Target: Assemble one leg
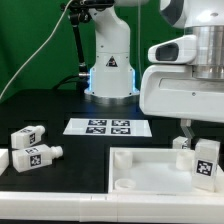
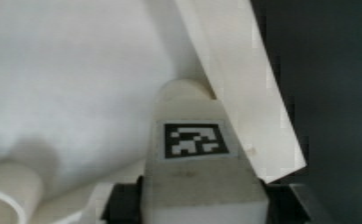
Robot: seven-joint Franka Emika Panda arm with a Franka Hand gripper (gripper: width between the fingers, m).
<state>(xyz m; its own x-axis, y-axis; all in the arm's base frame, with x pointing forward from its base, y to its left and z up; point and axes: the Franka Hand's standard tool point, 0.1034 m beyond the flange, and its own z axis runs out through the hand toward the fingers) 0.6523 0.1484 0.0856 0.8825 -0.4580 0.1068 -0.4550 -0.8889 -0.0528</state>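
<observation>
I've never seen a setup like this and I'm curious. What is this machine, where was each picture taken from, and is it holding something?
It is a robot arm putting furniture together. One picture comes from a camera off the arm, the other from a camera on its wrist. On the black table lie a white tray-like tabletop, spare legs and a flat marker board. The gripper is shut on one leg with a square tag, at the tabletop's edge.
</observation>
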